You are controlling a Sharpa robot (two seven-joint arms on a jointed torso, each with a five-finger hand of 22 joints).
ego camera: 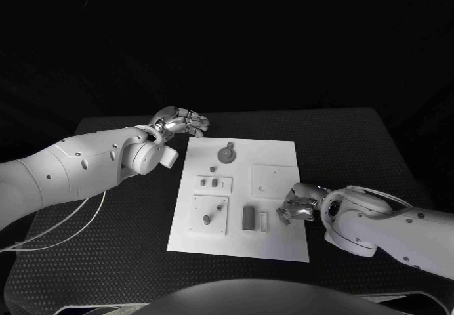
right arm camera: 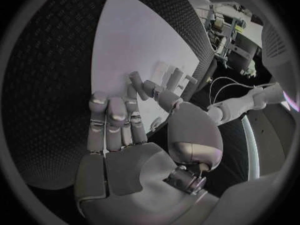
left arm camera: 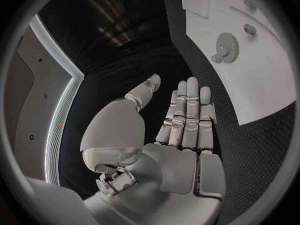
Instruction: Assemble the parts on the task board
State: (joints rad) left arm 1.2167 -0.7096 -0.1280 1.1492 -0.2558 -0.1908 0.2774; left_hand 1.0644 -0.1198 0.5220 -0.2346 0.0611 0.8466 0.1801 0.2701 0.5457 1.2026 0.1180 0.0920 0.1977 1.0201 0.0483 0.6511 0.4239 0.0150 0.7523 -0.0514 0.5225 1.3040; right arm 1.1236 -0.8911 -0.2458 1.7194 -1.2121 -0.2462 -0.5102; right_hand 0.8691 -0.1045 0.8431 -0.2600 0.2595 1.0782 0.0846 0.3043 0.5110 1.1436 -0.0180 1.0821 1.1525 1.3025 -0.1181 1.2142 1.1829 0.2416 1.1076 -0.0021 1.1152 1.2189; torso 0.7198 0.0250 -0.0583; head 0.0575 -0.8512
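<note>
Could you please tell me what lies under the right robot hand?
The right robot hand rests over the white rectangular task board's right edge. Whatever lies directly beneath its fingers is covered.

task board (ego camera: 279, 244) mid-table, gear (ego camera: 226, 155) on it

In the head view the right hand (ego camera: 298, 205) covers part of the task board (ego camera: 274, 246) at its right edge, so whatever lies beneath it is hidden. The small parts (ego camera: 214, 182) on the board can be told apart by shape. In the left wrist view the board runs out past the circle's rim, and the tabletop (ego camera: 94, 216) fades into darkness at its far edge.
</note>
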